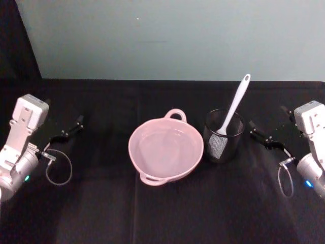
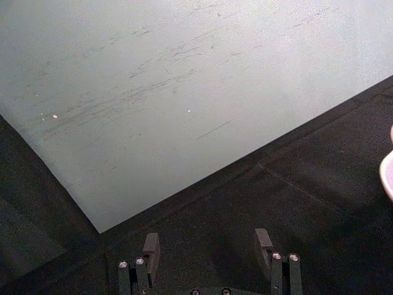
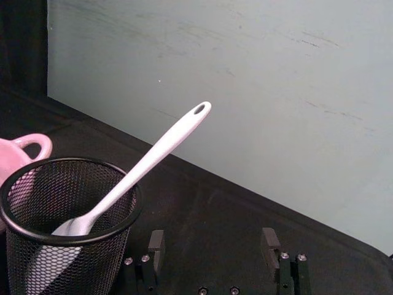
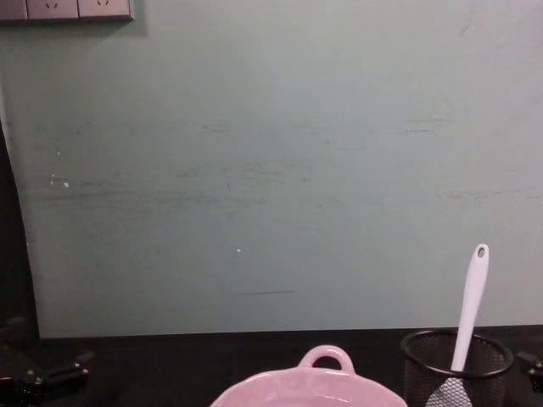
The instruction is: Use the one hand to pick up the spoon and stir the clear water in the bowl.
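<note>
Black 2-finger right gripper [image 1: 260, 136] and left gripper [image 1: 71, 129] are hovering spread-fingered at the table's [image 1: 167, 213] side edges. Lifting the white paddle spoon [image 1: 234, 107] askew is risking tipping its black mesh cup [image 1: 223, 145].

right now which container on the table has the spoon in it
The black wire-mesh cup, right of the pink bowl: the white spoon stands blade-down in it. The bowl holds no utensil.
</note>
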Controlling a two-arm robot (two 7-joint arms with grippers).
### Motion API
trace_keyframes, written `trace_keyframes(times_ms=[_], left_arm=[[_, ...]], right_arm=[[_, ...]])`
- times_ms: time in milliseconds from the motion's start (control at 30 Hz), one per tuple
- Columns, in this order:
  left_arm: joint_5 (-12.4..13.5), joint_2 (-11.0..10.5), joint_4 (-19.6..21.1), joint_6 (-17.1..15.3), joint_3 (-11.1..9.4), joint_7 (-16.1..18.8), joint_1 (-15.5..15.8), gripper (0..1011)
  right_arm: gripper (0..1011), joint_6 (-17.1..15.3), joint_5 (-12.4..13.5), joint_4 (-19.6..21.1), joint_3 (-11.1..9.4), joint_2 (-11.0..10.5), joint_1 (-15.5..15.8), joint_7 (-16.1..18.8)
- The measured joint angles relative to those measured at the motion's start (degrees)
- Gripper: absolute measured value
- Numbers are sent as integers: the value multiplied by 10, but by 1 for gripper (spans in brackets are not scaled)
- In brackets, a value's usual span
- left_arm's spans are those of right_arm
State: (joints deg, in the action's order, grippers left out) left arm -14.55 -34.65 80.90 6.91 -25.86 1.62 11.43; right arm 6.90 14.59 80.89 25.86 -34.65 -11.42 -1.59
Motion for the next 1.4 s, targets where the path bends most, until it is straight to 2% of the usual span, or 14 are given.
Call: trace_keyframes(times_ms=[967,1133,1167,1300,1400], left_arm=[[0,0,0,0,0,0,0,1011],[0,0,0,0,0,0,0,1011],[0,0,0,0,0,0,0,1011],[0,0,0,0,0,0,0,1011],[0,0,0,0,0,0,0,1011]], right_arm=[[1003,0,-1,0,0,0,0,0],[1002,-6,-12,17,-8,-8,8,0],[1003,-8,-11,28,-16,-14,16,0],[1003,-10,9,54,-40,-25,36,7],[1002,-4,60,72,-67,-31,53,40]])
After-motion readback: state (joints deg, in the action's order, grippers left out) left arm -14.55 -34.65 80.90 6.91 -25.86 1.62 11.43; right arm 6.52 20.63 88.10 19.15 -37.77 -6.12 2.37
